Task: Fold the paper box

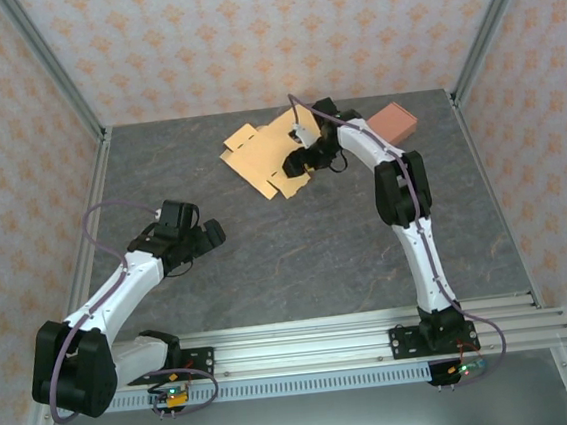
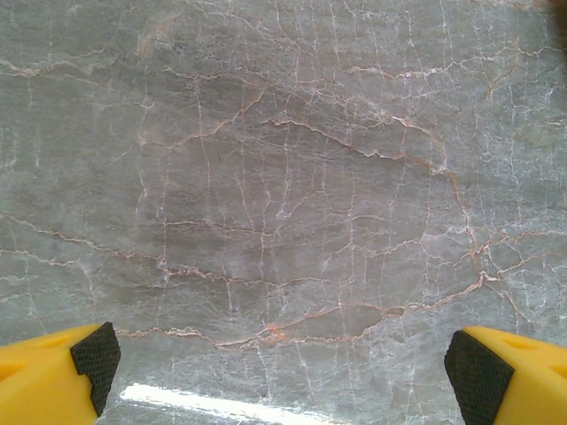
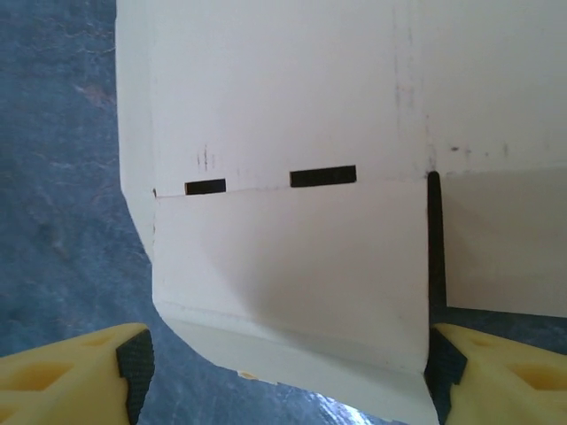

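Right gripper (image 3: 288, 367), jaws apart astride a flap (image 3: 292, 266) of the paper box (image 1: 263, 159); left gripper (image 2: 283, 363) agape, near left. Squeeze sideways and you may buckle the flap.

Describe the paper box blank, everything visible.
The paper box is an unfolded die-cut cardboard sheet, tan in the top view and pale in the right wrist view. It lies flat on the far middle of the grey marbled table. It has several flaps, crease lines and narrow slots. One flap sits inside the open right gripper; contact with the pads is unclear.
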Robot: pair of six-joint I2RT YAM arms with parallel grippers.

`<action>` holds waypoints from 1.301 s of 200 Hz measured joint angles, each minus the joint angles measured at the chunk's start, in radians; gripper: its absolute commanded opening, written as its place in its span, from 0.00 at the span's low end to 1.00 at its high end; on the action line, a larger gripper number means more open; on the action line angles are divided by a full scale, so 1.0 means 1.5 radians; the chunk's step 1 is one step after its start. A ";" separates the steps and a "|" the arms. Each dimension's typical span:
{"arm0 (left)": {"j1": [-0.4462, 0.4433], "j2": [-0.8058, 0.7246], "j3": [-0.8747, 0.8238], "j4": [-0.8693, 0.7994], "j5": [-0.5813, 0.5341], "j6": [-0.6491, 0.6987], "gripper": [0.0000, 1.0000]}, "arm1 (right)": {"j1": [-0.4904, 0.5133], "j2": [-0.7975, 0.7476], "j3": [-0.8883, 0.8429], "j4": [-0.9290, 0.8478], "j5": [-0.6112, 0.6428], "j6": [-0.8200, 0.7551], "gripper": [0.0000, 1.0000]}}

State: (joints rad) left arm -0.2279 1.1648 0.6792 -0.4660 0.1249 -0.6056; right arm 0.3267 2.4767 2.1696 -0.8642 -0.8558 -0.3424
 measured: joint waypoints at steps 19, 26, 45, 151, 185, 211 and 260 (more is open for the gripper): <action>0.000 0.006 0.000 0.007 0.004 -0.001 0.98 | -0.002 0.018 0.000 -0.005 -0.040 0.024 0.67; 0.000 0.008 0.000 0.007 0.004 -0.001 0.98 | -0.001 0.025 0.000 -0.005 -0.051 0.030 0.62; 0.000 0.009 0.000 0.009 0.005 -0.001 0.98 | -0.002 0.026 0.000 -0.001 -0.076 0.052 0.42; 0.000 0.008 0.000 0.009 0.017 -0.005 0.99 | 0.004 0.004 -0.135 0.109 -0.175 0.064 0.00; 0.000 0.002 0.000 0.009 0.019 -0.014 0.98 | 0.011 -0.086 -0.229 0.146 -0.156 0.064 0.00; 0.000 -0.005 0.002 0.003 0.024 -0.019 0.98 | 0.027 -0.171 -0.303 0.166 -0.117 0.064 0.00; 0.000 -0.040 0.005 0.006 0.054 -0.047 0.99 | 0.073 -0.367 -0.456 0.224 -0.049 0.074 0.00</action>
State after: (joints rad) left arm -0.2279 1.1053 0.6865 -0.4564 0.2062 -0.6762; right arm 0.4358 1.9259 1.4857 -0.5285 -0.9295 -0.2314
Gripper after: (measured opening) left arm 0.988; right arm 0.044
